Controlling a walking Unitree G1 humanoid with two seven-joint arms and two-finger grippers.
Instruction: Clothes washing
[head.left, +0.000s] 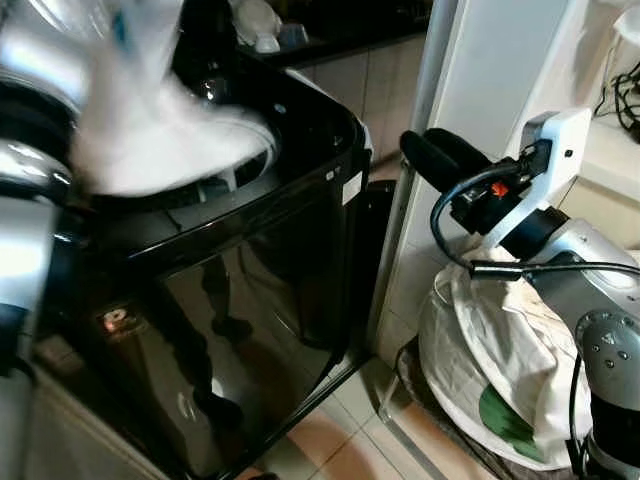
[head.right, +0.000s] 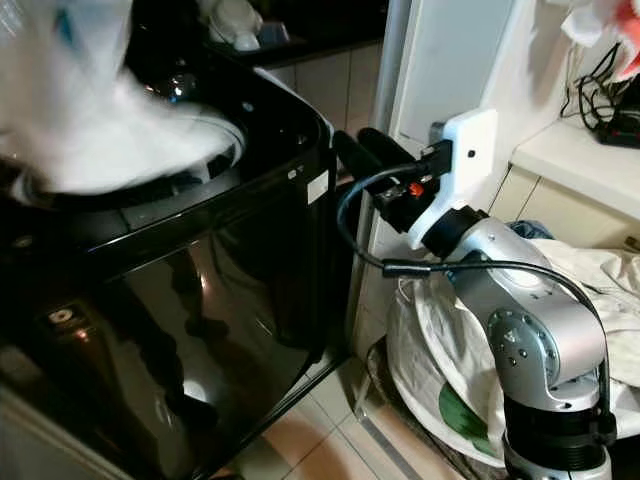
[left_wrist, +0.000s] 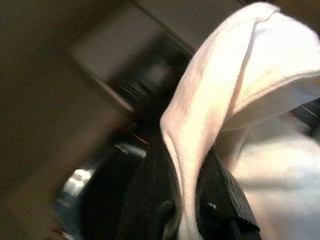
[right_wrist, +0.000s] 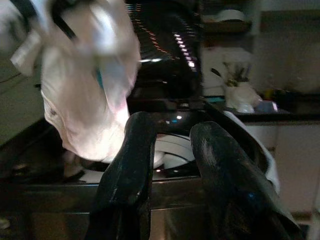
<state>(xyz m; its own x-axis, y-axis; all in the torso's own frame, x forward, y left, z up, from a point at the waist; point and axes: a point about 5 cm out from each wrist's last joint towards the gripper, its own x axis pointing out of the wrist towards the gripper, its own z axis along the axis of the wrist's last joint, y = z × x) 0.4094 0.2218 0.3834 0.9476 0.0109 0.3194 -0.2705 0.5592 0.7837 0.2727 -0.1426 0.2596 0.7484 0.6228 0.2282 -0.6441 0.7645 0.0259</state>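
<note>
Left end effector (left_wrist: 187, 200) pinching white garment (head.left: 150, 130), hanging lengthwise into washer (head.left: 300, 230).

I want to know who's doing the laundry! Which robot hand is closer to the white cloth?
Left. The left gripper pinches the white cloth above the washing machine; the right gripper waits beside the machine, apart.

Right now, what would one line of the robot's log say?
left hand: shut on white cloth garment above glossy black top-loading washer | right hand: open, empty, beside washer | white laundry bag: on dark seat
</note>
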